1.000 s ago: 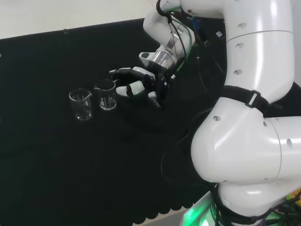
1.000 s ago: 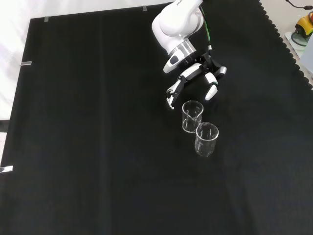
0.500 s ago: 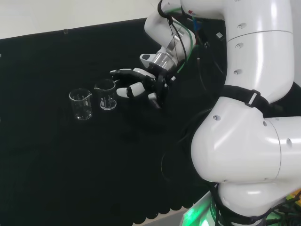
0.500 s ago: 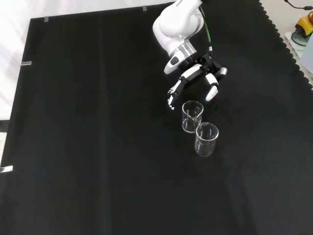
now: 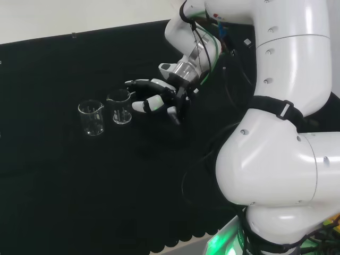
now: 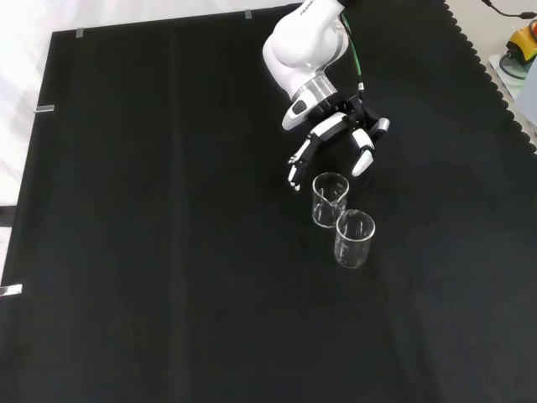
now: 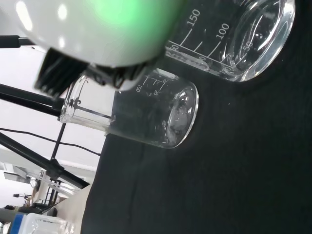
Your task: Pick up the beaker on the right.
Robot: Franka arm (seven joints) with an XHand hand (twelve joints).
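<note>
Since the earlier frames the hand has barely moved in the head view, while both beakers are staying where they were; the hand is hovering just to the right of the nearer beaker in that view, with its fingers spread and relaxed, grasping nothing; one fingertip is reaching close to that beaker's rim, though contact cannot be told. In the front view the hand is hanging just above the upper beaker, its fingers pointing down on either side of the rim without closing round it; the second beaker is standing upright just below and to the right of the first, the two nearly touching. Both are sitting on the black cloth of the desk. In the wrist view the two clear beakers, one and the other, are showing close by with printed scale marks, and both are looking empty.
</note>
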